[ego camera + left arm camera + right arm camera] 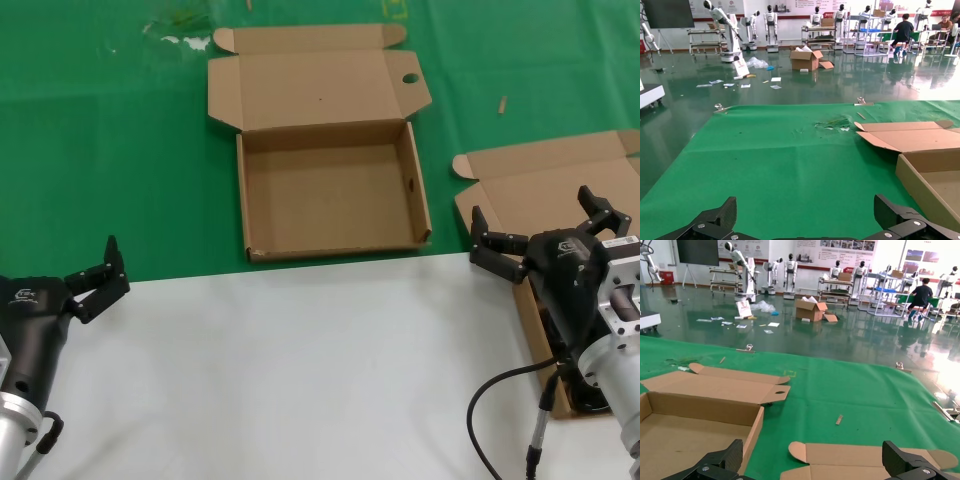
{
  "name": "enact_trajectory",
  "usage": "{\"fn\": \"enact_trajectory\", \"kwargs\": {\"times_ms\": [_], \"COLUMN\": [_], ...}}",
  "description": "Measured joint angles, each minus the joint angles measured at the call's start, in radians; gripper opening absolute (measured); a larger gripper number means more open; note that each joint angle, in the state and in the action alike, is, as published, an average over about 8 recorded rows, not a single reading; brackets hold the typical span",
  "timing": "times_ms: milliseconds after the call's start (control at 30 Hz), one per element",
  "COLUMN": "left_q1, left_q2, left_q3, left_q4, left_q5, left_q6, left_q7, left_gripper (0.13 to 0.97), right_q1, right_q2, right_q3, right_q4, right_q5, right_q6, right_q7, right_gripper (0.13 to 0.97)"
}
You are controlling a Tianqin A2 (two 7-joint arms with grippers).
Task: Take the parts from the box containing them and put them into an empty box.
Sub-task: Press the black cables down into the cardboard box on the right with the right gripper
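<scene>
The right gripper hovered with jaws spread and empty over the full box at the frame's right edge; the arm hid most of the interior, so the cords could not be made out; the reach seemed the step in hand, calling next for a descent inside the walls. The left gripper, also spread, idled at lower left. The empty box lay upper centre, lid back; bare green cloth left room between.
</scene>
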Motion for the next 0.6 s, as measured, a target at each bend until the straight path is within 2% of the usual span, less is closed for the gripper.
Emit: {"fn": "enact_trajectory", "kwargs": {"times_ms": [600], "left_q1": [0.0], "left_q2": [0.0], "left_q3": [0.0], "left_q4": [0.0], "left_q5": [0.0], "left_q6": [0.0], "left_q7": [0.0], "left_gripper": [0.966], "right_q1": [0.002], "right_q2": [0.004], "right_q3": [0.0], "right_q4": [-0.002], "right_q5": [-0.011], "right_q6": [0.004], "right_q7": [-0.011], "right_gripper": [0.966]}}
